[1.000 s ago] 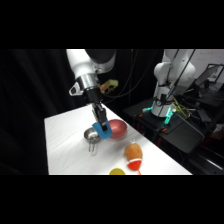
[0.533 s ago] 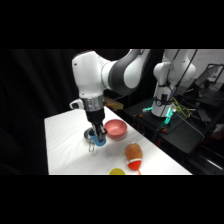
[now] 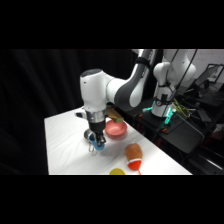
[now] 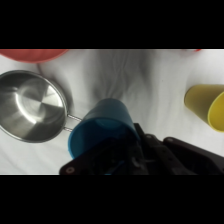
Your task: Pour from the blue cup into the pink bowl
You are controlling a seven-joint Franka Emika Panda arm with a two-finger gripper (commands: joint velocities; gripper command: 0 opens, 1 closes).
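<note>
The end effector (image 3: 97, 143) is clamped on the blue cup (image 4: 102, 131), held low over the white bench (image 3: 65, 140) beside the metal bowl (image 4: 31, 112), with the pink bowl (image 3: 115, 129) just beyond and a yellow cup (image 4: 206, 105) well apart.

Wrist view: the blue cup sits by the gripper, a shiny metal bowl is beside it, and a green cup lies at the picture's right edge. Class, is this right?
Not quite. The cup at the right edge is yellow, not green, as the wrist view shows. The rest holds: the blue cup sits by the gripper, and the shiny metal bowl is beside it.
</note>
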